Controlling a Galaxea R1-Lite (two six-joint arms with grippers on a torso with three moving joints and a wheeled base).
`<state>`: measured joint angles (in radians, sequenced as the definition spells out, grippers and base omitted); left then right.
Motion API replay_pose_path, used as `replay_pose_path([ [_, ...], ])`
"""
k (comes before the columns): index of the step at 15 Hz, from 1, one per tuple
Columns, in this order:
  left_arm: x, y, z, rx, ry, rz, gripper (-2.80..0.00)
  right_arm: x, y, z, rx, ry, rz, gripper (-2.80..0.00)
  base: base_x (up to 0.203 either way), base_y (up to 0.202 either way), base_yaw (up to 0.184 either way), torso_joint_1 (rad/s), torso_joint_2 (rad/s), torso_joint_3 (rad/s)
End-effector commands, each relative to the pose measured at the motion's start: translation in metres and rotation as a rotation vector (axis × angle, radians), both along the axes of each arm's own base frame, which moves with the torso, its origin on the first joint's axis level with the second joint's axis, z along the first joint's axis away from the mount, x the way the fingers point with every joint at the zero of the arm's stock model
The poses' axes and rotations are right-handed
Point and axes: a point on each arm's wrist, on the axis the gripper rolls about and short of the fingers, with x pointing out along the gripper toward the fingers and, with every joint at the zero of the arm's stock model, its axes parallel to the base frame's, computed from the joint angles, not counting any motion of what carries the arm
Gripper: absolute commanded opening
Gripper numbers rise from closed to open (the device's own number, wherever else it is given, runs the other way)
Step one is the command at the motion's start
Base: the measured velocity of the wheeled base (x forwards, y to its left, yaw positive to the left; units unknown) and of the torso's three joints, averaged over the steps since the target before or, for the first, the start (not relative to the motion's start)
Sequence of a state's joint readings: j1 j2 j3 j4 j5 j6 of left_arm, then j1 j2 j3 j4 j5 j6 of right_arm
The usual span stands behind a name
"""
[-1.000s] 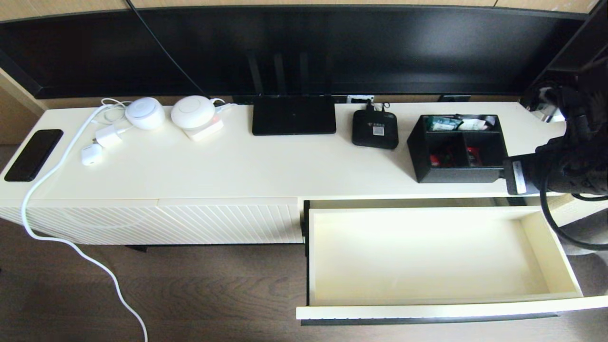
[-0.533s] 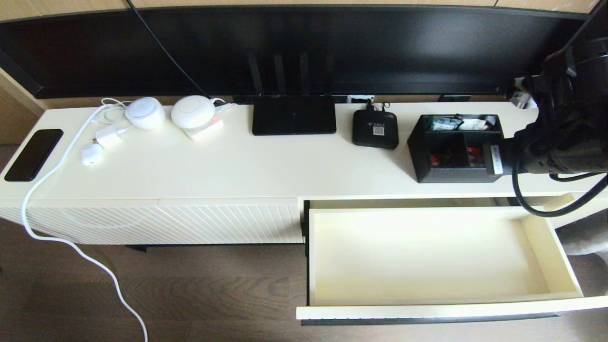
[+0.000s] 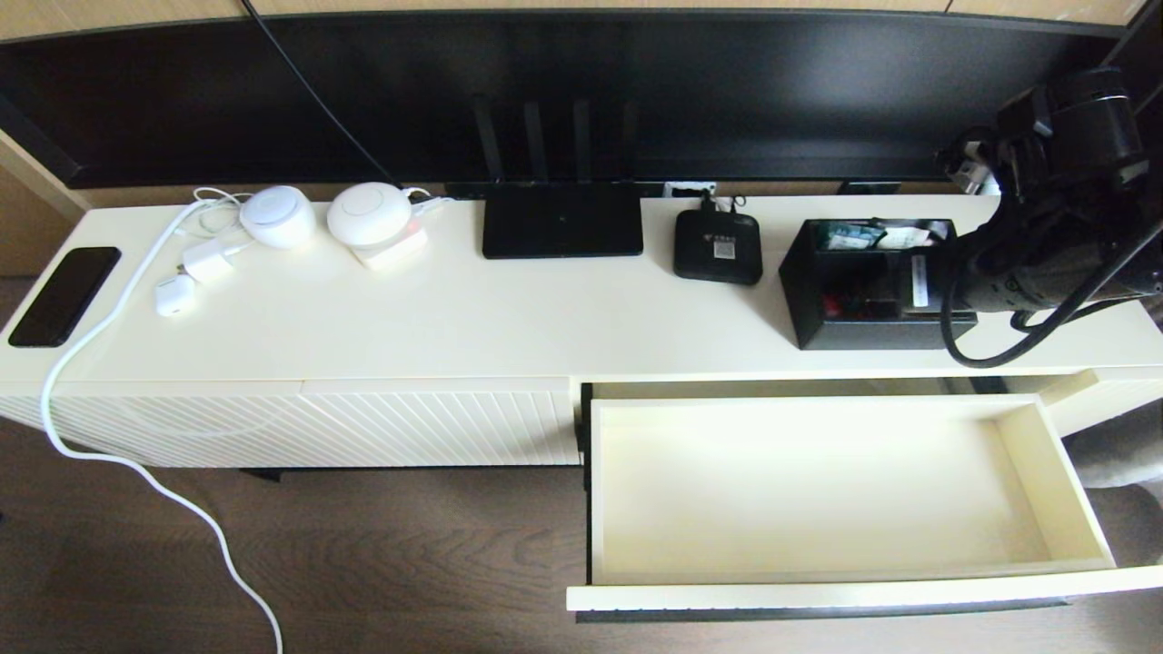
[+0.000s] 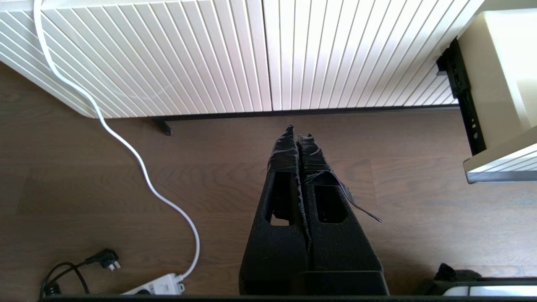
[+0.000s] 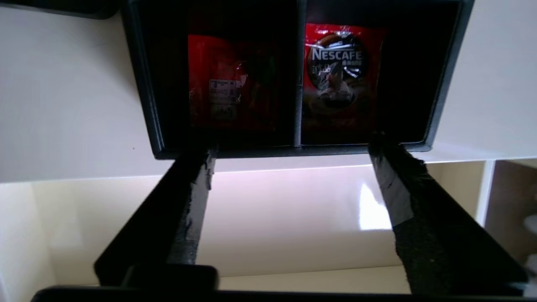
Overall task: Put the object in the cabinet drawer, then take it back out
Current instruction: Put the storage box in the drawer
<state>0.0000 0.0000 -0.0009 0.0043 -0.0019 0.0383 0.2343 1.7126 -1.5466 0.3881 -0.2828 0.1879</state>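
The black organizer box stands on the cabinet top at the right, just behind the drawer, with red packets in its two square compartments. My right gripper hovers open over the box's right square compartment. In the right wrist view its fingertips reach the box's front rim, one at each side, holding nothing. The cabinet drawer is pulled out wide and its cream interior is bare. My left gripper hangs shut over the wooden floor, in front of the ribbed panel.
On the cabinet top, left of the box, sit a small rounded set-top box, a flat black router, two white round devices, chargers and a phone. A white cable trails to the floor. A ribbed panel is shut.
My right arm has swung left and back, carrying the gripper from beside the box's right front corner to over its right compartment. Box and drawer have not moved.
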Motion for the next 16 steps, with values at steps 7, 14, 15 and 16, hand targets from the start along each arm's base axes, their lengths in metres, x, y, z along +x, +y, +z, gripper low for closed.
replay_pose_path([
  [7, 0.0, 0.0, 0.0, 0.0, 0.002, 0.0, -2.8, 0.034, -0.019, -0.002, 0.097, 0.088, -0.013, 0.0, 0.0, 0.0, 0.0, 0.0, 0.0, 0.0],
  [14, 0.0, 0.0, 0.0, 0.0, 0.002, 0.0, -2.8, 0.05, -0.02, 0.003, 0.101, 0.127, 0.045, 0.0, 0.0, 0.0, 0.0, 0.0, 0.0, 0.0],
  [15, 0.0, 0.0, 0.0, 0.0, 0.002, 0.0, -2.8, 0.052, -0.019, 0.003, 0.103, 0.124, 0.049, 0.0, 0.0, 0.0, 0.0, 0.0, 0.0, 0.0],
  [16, 0.0, 0.0, 0.0, 0.0, 0.002, 0.0, -2.8, 0.056, -0.018, 0.0, 0.096, 0.131, 0.054, 0.0, 0.0, 0.0, 0.0, 0.0, 0.0, 0.0],
])
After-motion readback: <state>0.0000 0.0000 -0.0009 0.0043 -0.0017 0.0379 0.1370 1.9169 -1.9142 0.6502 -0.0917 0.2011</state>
